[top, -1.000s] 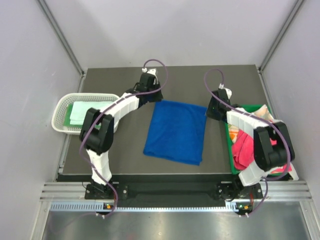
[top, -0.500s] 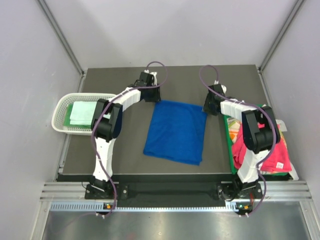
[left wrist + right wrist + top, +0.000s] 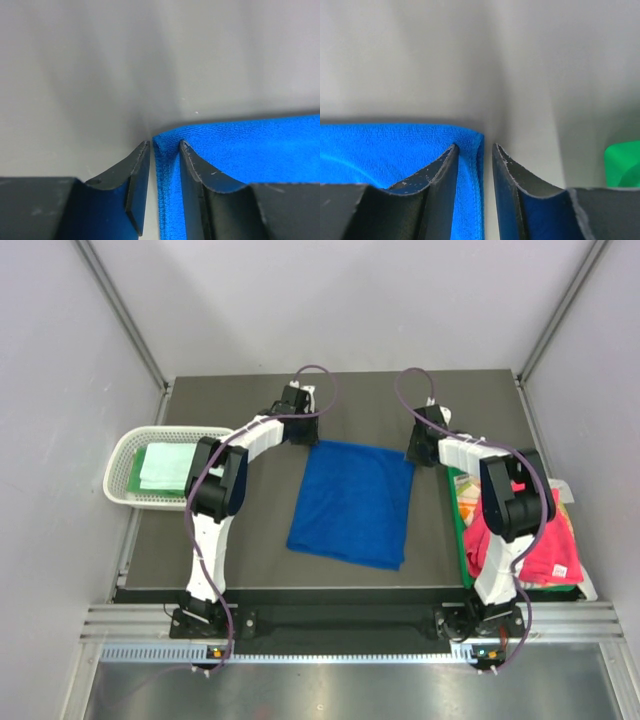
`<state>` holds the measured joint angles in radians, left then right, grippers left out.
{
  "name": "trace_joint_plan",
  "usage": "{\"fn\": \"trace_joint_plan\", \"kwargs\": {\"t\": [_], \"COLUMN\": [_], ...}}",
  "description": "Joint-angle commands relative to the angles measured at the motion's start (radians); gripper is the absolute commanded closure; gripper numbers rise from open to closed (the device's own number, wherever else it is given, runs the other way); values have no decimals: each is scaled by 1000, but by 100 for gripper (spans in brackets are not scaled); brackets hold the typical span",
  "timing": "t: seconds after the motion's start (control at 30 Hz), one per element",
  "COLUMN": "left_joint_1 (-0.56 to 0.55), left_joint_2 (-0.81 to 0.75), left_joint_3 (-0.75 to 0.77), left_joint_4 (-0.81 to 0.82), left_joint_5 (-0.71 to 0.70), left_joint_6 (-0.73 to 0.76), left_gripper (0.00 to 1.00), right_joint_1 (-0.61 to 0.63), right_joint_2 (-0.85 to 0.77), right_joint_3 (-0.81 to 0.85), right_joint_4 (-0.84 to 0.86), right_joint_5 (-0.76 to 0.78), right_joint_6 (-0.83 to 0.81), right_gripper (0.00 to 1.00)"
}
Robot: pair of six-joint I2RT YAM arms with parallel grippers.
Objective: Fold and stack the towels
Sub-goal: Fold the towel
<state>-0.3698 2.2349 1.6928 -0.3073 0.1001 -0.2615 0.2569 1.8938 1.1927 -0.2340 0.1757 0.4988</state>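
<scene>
royal blue terry towel lies flat at the middle of the dark table. left gripper and right gripper straddle its far corners, jaws narrowly parted, nothing clearly pinched — closing on bare hem, a corner may slip.

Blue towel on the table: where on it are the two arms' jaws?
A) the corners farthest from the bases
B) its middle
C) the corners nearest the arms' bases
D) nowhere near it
A: from above, the left arm and right arm reach the far corners of the blue towel, and each wrist view shows a corner between the jaws.
</scene>
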Motion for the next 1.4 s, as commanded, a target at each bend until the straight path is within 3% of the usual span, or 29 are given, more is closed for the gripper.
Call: {"fn": "trace_joint_plan", "kwargs": {"t": [0.0, 0.3, 0.53, 0.73, 1.13, 1.37], "left_joint_1": [0, 0, 3, 6, 54, 121], "left_joint_2": [37, 55, 40, 48, 68, 98], "left_joint_3": [-1, -21, -79, -85, -13, 87], "left_joint_4": [-23, 4, 94, 128, 270, 381], "left_joint_5": [-77, -22, 29, 10, -28, 48], "left_joint_6": [19, 15, -47, -80, -110, -145], "left_gripper": [65, 66, 71, 100, 100, 100], "right_joint_1": [-15, -15, -11, -8, -39, -76], "right_joint_2": [33, 71, 106, 116, 165, 179], "right_joint_3": [51, 87, 143, 171, 307, 375], "right_joint_4": [-14, -30, -70, -79, -30, 48], "right_joint_5": [39, 38, 12, 25, -4, -54], "right_joint_6": [-26, -45, -71, -97, -167, -219], "right_gripper": [66, 69, 85, 99, 100, 100]}}
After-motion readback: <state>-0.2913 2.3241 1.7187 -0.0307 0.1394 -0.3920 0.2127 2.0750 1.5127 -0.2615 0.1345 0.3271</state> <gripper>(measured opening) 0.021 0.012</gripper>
